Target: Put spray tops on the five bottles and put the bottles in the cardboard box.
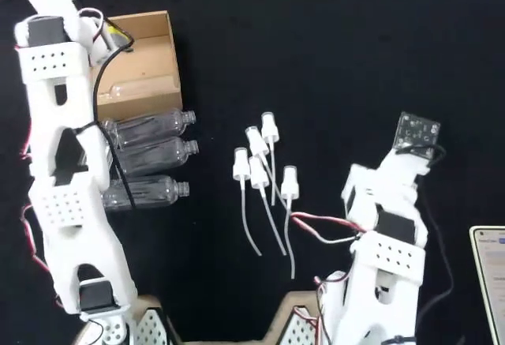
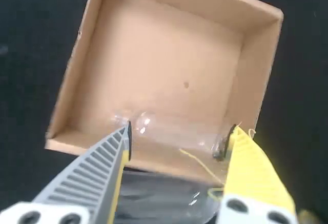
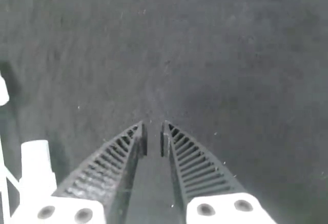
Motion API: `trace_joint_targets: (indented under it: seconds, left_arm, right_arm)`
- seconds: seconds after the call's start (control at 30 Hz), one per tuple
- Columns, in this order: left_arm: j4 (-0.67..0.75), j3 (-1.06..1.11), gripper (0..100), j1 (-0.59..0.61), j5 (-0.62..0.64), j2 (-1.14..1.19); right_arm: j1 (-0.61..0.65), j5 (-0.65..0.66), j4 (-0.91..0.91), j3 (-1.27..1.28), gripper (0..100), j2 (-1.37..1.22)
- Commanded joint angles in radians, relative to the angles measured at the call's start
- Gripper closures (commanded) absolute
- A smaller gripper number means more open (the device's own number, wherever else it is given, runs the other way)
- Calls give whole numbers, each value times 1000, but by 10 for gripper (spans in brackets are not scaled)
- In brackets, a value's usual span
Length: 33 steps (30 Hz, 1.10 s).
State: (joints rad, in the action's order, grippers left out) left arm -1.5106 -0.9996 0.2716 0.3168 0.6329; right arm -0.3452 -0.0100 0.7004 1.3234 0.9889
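Note:
The cardboard box (image 1: 154,45) (image 2: 169,65) stands at the table's far left. One clear bottle (image 1: 136,88) (image 2: 174,131) lies inside it along the near wall; I cannot tell whether it has a top. My left gripper (image 1: 109,35) (image 2: 177,142) hangs open over the back left part of the box. Three uncapped clear bottles (image 1: 150,158) lie side by side on the black table just in front of the box. Several white spray tops (image 1: 264,167) with long tubes lie mid-table. My right gripper (image 1: 357,189) (image 3: 154,138) is low over bare table, shut and holding nothing, one spray top (image 3: 36,165) beside it.
A light-screened device (image 1: 491,270) lies at the right edge of the table. Both arm bases (image 1: 229,325) sit at the near edge. Red and white cables (image 1: 319,226) run from the right arm towards the spray tops.

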Motion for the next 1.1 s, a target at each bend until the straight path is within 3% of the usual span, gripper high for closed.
trace_joint_targets:
  seconds: [0.0,0.13,0.23,0.43,0.77,1.07]
  left_arm:
    - [78,-116,703,-19,236,89]
    - [120,-180,703,-33,351,198]
    - [52,-239,703,-54,430,238]
    - [-98,-355,703,-99,436,250]
    - [-28,-286,703,-90,437,347]
    - [83,-294,703,28,417,410]
  right_arm:
    - [11,2,-54,4,938,22]
    - [5,2,-48,5,938,22]
    - [5,2,-48,5,938,22]
    - [5,2,-52,5,938,22]
    - [3,2,-51,5,938,22]
    - [3,2,-52,5,938,22]
